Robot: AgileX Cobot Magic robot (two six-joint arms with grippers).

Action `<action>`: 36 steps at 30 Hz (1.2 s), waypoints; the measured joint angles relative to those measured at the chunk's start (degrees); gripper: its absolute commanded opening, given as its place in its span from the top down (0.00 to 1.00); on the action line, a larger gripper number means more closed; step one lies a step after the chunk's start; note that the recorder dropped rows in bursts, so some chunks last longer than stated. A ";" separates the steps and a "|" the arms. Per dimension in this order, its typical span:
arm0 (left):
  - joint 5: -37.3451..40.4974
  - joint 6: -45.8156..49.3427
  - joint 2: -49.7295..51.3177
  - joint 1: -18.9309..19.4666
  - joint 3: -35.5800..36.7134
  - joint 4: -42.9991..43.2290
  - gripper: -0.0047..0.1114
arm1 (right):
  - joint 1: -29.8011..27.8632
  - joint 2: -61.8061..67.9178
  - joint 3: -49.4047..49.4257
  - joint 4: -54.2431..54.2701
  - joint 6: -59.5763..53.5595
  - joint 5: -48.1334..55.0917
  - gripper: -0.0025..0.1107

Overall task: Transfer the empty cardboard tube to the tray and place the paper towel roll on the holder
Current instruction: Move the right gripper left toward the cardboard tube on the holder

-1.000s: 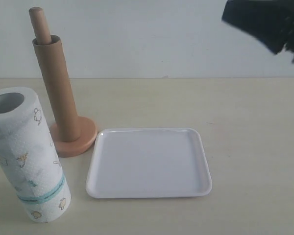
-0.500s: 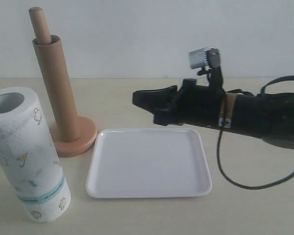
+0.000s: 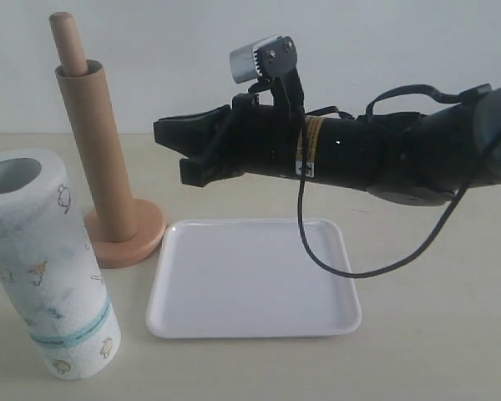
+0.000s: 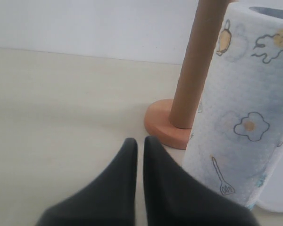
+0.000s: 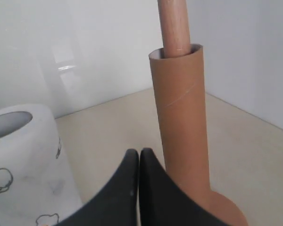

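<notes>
As it hovers closed, empty, the right tool (image 3: 160,132) is clear of the cardboard tube (image 3: 96,150).

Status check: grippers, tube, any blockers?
Right gripper shut, empty, in the air short of the cardboard tube. Left gripper shut near the paper towel roll. Tube sleeved on the holder; tray bare. Nothing between gripper and tube.

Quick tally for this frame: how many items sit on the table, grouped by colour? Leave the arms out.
White: 2 (paper towel roll, tray)
Brown or tan: 2 (cardboard tube, holder)
Total: 4
</notes>
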 measured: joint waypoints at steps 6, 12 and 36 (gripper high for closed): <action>0.00 0.00 0.00 0.00 0.00 0.00 0.92 | 2.12 0.47 -0.57 0.34 -1.86 0.00 0.98; 0.00 0.00 0.00 0.00 0.00 0.00 0.92 | 4.85 0.47 -0.57 1.03 -4.88 1.50 0.98; 0.00 0.00 0.00 0.00 0.00 0.00 0.92 | 4.96 6.49 -4.36 20.52 -18.51 7.43 0.32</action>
